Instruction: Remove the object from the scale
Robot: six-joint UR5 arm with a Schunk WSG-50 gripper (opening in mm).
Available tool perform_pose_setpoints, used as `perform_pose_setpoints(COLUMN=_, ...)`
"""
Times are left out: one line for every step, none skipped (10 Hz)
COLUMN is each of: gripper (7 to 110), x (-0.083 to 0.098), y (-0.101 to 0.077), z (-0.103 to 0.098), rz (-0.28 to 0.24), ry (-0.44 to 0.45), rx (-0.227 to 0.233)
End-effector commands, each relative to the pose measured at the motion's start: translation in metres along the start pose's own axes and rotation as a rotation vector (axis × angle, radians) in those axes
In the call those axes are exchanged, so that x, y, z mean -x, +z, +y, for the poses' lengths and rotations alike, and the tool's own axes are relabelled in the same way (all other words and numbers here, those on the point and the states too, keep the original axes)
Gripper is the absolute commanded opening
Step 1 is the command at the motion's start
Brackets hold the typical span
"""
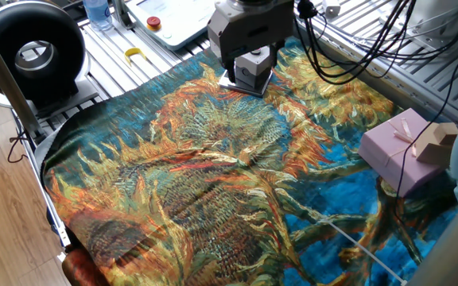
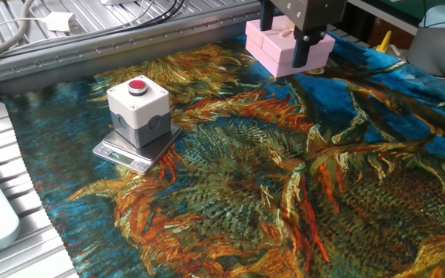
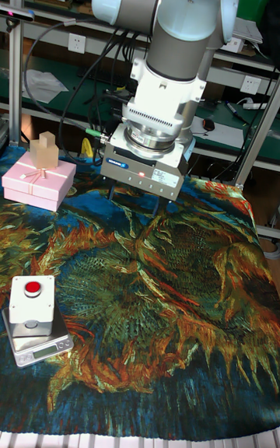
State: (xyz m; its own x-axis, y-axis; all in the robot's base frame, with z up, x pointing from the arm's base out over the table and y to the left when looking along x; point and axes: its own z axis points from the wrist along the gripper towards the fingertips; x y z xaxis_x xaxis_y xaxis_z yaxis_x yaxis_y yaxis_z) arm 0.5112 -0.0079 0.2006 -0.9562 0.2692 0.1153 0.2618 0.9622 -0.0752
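The object (image 2: 137,108), a small grey box with a red push button on top, stands on the scale (image 2: 126,154), a thin silver plate lying on the sunflower-patterned cloth. In the tall fixed view the object (image 3: 31,304) and the scale (image 3: 43,348) sit at the cloth's left front. My gripper (image 3: 142,201) hangs above the cloth's far middle, well apart from the object. It is open and nothing is between its fingers. In the other fixed view the gripper (image 2: 284,42) stands in front of the pink box. In one fixed view it hides the top of the object (image 1: 253,71).
A pale pink gift box (image 3: 39,180) with a wooden block (image 3: 45,154) on it sits at the cloth's far corner. Off the cloth, on the slatted metal table, are a white panel with a red button (image 1: 169,20), a yellow piece (image 1: 136,54) and a black round device (image 1: 30,52).
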Motion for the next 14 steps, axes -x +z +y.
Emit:
perform_pose_setpoints(gripper=7, x=-0.003, y=-0.001, z=0.001, rz=0.014, ry=0.03, rx=0.004)
perform_pose_setpoints(gripper=7, x=-0.003, y=-0.001, z=0.001, rz=0.014, ry=0.03, rx=0.004)
perform_pose_setpoints(gripper=7, x=-0.003, y=-0.001, z=0.001, rz=0.014, ry=0.03, rx=0.004)
perform_pose_setpoints(gripper=7, x=-0.003, y=-0.001, z=0.001, rz=0.014, ry=0.03, rx=0.004)
perform_pose_setpoints(gripper=7, x=-0.003, y=-0.001, z=0.001, rz=0.014, ry=0.031, rx=0.004)
perform_pose_setpoints(gripper=7, x=-0.003, y=-0.001, z=0.001, rz=0.014, ry=0.031, rx=0.004)
perform_pose_setpoints(gripper=7, x=-0.003, y=-0.001, z=0.001, rz=0.012, ry=0.028, rx=0.004)
perform_pose_setpoints(gripper=7, x=-0.003, y=-0.001, z=0.001, rz=0.012, ry=0.016, rx=0.003)
perform_pose_setpoints(gripper=7, x=-0.002, y=0.0, z=0.001, rz=0.009, ry=-0.007, rx=0.004)
perform_pose_setpoints(gripper=7, x=-0.001, y=0.001, z=0.002, rz=0.007, ry=-0.035, rx=0.006)
perform_pose_setpoints(gripper=7, x=0.001, y=0.001, z=0.002, rz=-0.001, ry=-0.051, rx=0.007)
perform_pose_setpoints(gripper=7, x=0.005, y=0.0, z=0.001, rz=-0.011, ry=-0.063, rx=0.003)
perform_pose_setpoints(gripper=7, x=0.007, y=0.0, z=0.001, rz=-0.02, ry=-0.069, rx=0.005)
perform_pose_setpoints(gripper=7, x=0.009, y=0.0, z=0.001, rz=-0.028, ry=-0.08, rx=0.005)
